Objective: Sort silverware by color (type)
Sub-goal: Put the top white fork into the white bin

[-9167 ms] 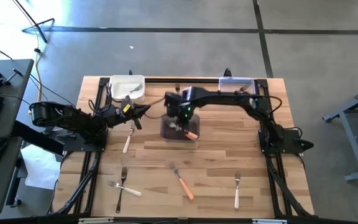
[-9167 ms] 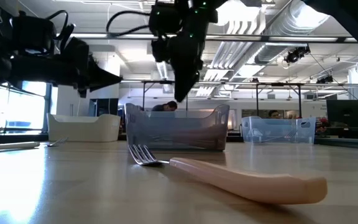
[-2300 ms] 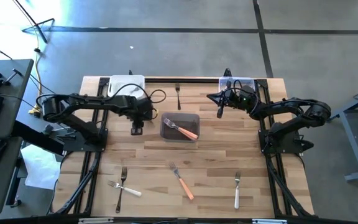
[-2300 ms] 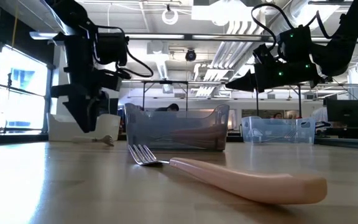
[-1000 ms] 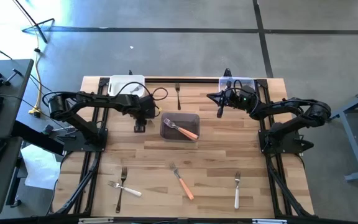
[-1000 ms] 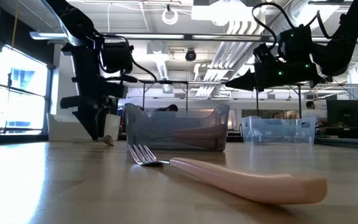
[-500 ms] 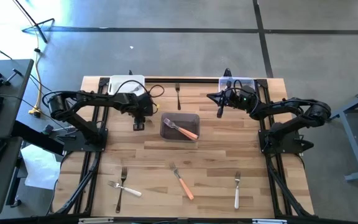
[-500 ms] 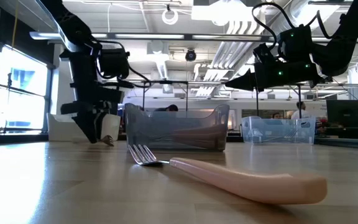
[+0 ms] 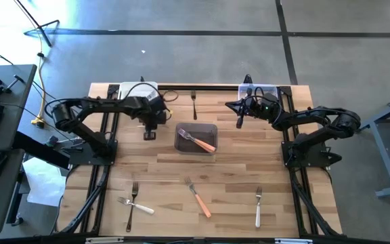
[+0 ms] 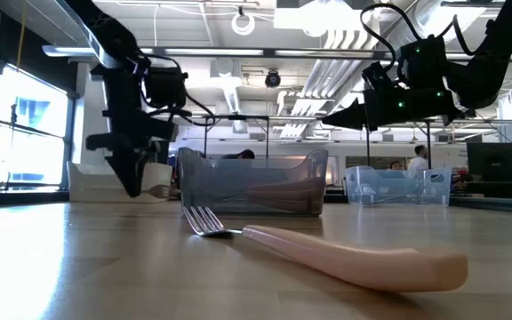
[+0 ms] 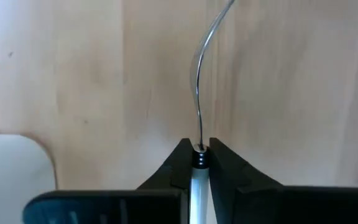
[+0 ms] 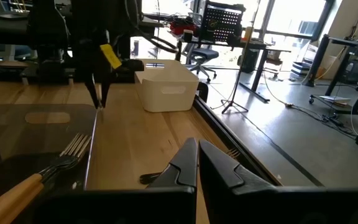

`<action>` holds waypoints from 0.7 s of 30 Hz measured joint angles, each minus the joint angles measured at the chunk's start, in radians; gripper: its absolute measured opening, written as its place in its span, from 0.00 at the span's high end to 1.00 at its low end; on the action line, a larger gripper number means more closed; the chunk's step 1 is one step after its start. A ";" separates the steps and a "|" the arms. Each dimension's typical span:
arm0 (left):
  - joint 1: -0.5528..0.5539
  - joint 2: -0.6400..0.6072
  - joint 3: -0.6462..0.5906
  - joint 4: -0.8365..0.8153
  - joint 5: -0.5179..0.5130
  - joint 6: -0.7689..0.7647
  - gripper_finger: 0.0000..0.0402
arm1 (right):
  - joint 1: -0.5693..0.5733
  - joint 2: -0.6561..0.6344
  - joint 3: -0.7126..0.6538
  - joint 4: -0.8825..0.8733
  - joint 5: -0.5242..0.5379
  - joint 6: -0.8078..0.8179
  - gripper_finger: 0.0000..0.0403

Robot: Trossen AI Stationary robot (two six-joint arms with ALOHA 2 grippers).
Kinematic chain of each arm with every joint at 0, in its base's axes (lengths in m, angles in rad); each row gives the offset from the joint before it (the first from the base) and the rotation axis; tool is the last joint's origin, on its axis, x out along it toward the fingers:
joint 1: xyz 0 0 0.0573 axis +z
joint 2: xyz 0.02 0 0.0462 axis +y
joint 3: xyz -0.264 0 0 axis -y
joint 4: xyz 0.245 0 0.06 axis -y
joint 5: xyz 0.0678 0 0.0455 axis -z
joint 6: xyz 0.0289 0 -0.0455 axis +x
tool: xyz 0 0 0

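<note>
A white-handled fork (image 11: 197,174) is gripped by the left claw (image 11: 198,149) beside the white tub (image 9: 138,93). The right claw (image 9: 239,120) is held closed, empty. Five forks are left unsorted on the counter (image 9: 235,176).

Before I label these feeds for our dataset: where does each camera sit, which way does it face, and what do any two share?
High view: overhead, facing straight down on the table and both arms.
Low view: at tabletop height, facing level across an orange-handled fork; arms enter from above.
Left wrist view: looks past the left tool, shut on a white-handled fork.
Right wrist view: looks past the shut right tool toward the white tub.
Shared: high and low views both show the dark tub.
</note>
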 joint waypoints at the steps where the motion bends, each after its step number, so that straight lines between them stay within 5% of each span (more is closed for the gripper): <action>1: 0.012 -0.002 0.017 -0.033 0.012 0.000 0.97 | 0.000 0.000 0.000 0.000 0.000 0.000 1.00; 11: 0.211 -0.033 0.260 -0.382 0.135 0.009 0.97 | 0.000 0.000 0.000 0.000 0.000 0.000 1.00; 21: 0.497 -0.032 0.389 -0.418 0.154 0.043 0.97 | 0.000 0.000 0.000 0.000 0.000 0.000 1.00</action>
